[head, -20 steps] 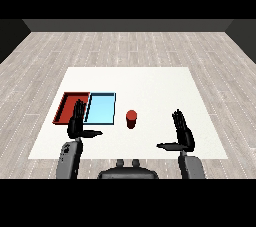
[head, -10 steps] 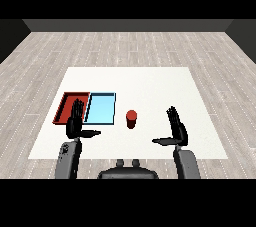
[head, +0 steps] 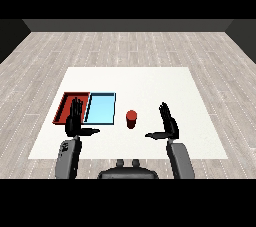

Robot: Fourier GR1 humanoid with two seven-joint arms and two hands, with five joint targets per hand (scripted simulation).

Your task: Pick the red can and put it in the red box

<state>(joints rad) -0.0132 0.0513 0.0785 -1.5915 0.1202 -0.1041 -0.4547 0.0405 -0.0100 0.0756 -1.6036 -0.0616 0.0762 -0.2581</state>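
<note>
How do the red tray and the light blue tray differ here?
The red tray is red and sits farther left, at the table's left edge; the light blue tray is pale blue and lies nearer the red can. The left hand overlaps the red tray's near corner in the head view; the light blue tray shows unobstructed. Both are shallow, rectangular, side by side, with no can inside.

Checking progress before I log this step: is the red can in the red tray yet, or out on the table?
Out. The red can stands upright on the white table, right of the light blue tray; the red tray lies beyond that.
</note>
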